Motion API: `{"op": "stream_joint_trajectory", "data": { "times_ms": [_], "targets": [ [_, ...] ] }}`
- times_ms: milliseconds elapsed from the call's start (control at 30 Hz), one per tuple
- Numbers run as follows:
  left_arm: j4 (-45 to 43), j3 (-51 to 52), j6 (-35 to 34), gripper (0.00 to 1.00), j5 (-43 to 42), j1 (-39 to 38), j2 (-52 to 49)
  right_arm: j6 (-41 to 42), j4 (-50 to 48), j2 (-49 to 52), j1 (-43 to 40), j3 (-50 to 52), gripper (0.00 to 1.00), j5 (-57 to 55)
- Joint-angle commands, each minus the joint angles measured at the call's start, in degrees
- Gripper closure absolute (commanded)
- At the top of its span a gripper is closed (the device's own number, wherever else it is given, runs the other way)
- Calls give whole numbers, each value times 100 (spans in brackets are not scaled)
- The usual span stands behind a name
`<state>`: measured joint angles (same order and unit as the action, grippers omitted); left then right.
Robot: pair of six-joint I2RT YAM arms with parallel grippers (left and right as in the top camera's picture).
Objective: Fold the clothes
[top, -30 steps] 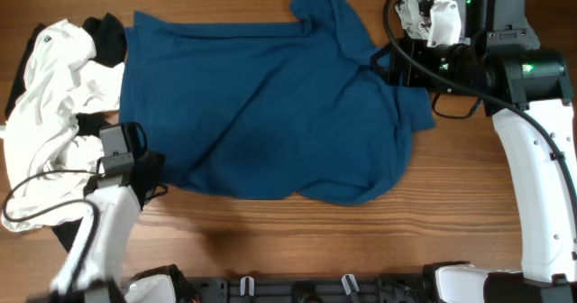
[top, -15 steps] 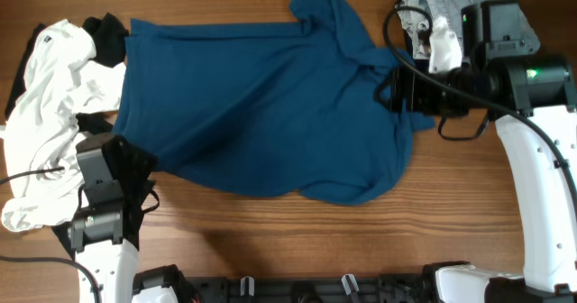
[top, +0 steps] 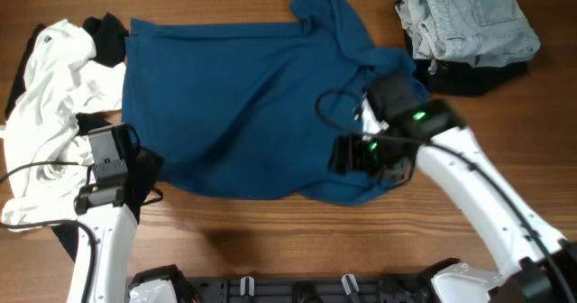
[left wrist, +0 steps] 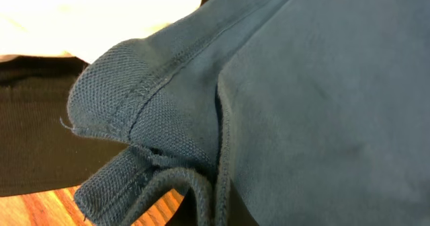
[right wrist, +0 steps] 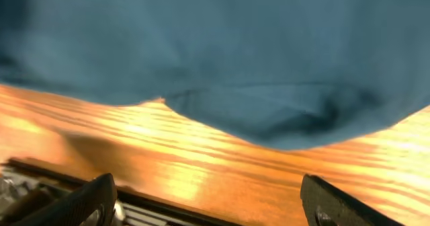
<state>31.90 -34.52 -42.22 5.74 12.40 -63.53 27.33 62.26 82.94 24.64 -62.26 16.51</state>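
Note:
The teal-blue shirt [top: 261, 105] lies spread across the middle of the table, with its collar end at the back right. My left gripper [top: 135, 169] is at the shirt's front left corner. In the left wrist view a stitched, ribbed edge of the shirt [left wrist: 154, 98] fills the frame and bunches down between the jaws, with the dark fingertips showing on either side of it. My right gripper [top: 350, 155] hovers over the shirt's front right part. In the right wrist view its fingers [right wrist: 215, 206] are wide apart and empty, with the shirt's hem [right wrist: 269, 111] beyond them.
A heap of white cloth [top: 45, 114] with a black garment [top: 106, 34] lies at the left. Pale folded jeans [top: 469, 14] sit on dark cloth at the back right. Bare wood [right wrist: 201, 165] runs along the front edge.
My right arm has swung from the back right beside the jeans to over the shirt's front right part. My left arm has shifted slightly at the shirt's front left corner.

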Motion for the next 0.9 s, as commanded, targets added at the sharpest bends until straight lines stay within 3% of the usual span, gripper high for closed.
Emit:
{"op": "stream_joint_trajectory", "data": {
  "times_ms": [0,133,233,333,867],
  "targets": [
    [-13,-85,131,96,37,26,-79,892,-315,-28,308,625,12,-431],
    [-13,-85,131,96,35,26,-79,1115,-739,-28,385,1189,17,-660],
    [7,-85,131,96,37,26,-79,1727,-883,-28,385,1587,32,-1134],
    [33,-85,131,96,35,26,-79,2459,-988,-28,385,1947,41,-1513],
    [289,-85,131,96,37,26,-79,2551,-2535,-17,385,2446,39,-1523]
  ]
}}
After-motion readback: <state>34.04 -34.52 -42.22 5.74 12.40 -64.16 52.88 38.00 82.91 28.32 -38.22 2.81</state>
